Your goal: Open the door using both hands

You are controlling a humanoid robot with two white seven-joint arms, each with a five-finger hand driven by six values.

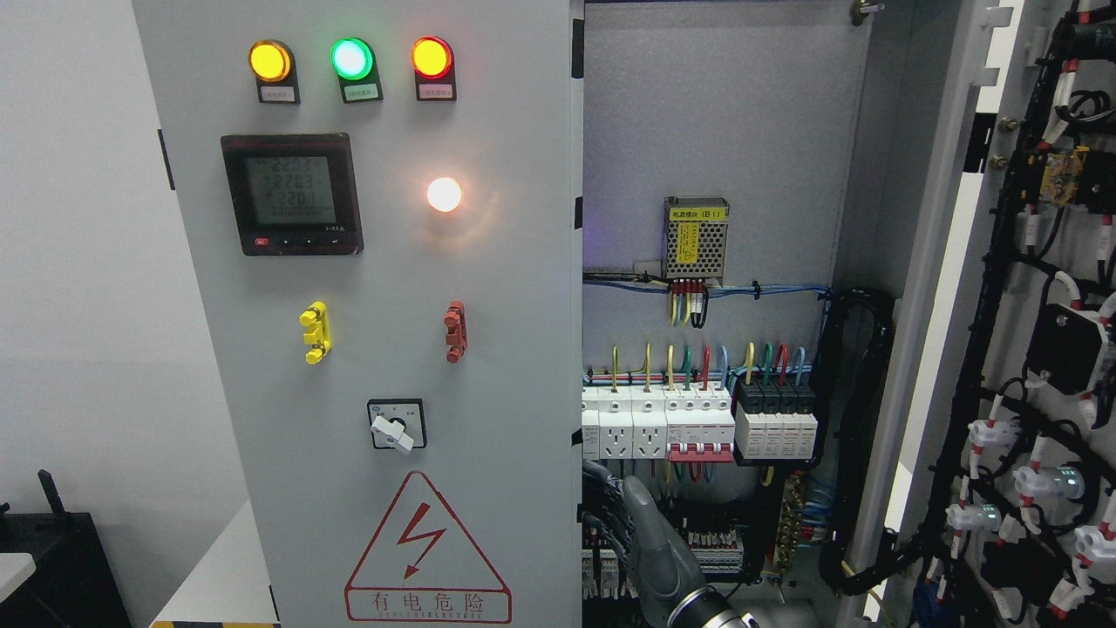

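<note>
Electrical cabinet (724,113) with two doors. Left door (375,314) closed, facing the viewer; right door (1029,349) swung wide open at far right, its inner face strung with black wiring. Open right bay holds: a perforated power supply (695,240) with yellow label on the back wall; below it, a row of white sockets and breakers (658,423) with coloured wires rising from their tops; further black terminals and a cable loom along the right wall. Left door carries three lamps, amber (269,60), green (351,58) and red (432,58), a meter (290,194), a lit white lamp (444,194), a yellow clip (316,332), a red clip (455,331), a rotary switch (397,425) and a red warning triangle (427,549). One dark hand (623,519) rises from the bottom edge right of centre, fingers curled at the left door's free edge; whether they grip it cannot be told. White wall at left, with a black unit (52,567) in the lower corner
</note>
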